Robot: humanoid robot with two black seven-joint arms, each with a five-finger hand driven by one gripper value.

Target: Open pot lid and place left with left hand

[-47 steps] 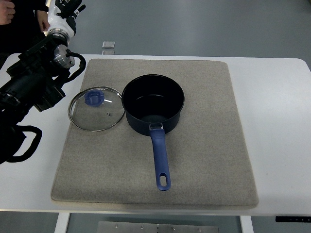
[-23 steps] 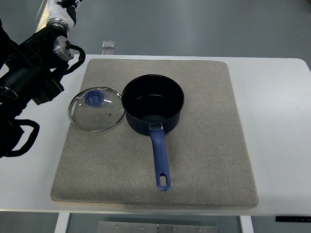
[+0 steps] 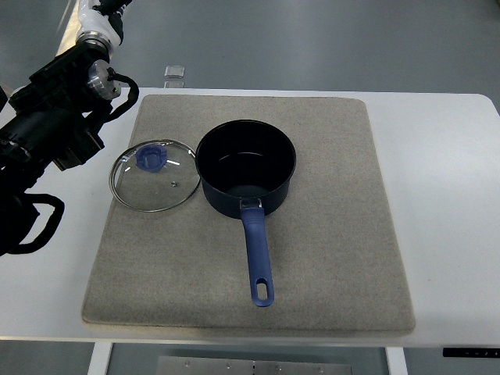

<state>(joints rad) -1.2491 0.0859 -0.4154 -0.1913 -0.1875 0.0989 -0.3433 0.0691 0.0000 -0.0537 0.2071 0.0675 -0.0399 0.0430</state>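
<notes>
Grey floor up top, white table (image 3: 445, 195) below, and a big beige felt mat (image 3: 328, 258) covering most of it. I only have the top view, so that's what I'm going on.

Glass lid (image 3: 155, 176) is lying flat on the mat just left of the dark blue saucepan (image 3: 246, 166), rims about touching, with its blue knob (image 3: 150, 158) facing up. The pot's open, with its long handle pointing toward me.

Left arm (image 3: 51, 129) is up in the top-left corner, well off the lid. The left hand is cropped at the frame edge, so I can't tell how its fingers are set, but nothing's in it that I can see.

Handling-wise, I'd guess glass with a metal rim: rigid, slippery, chippable. The knob's the only sane grab point.
</notes>
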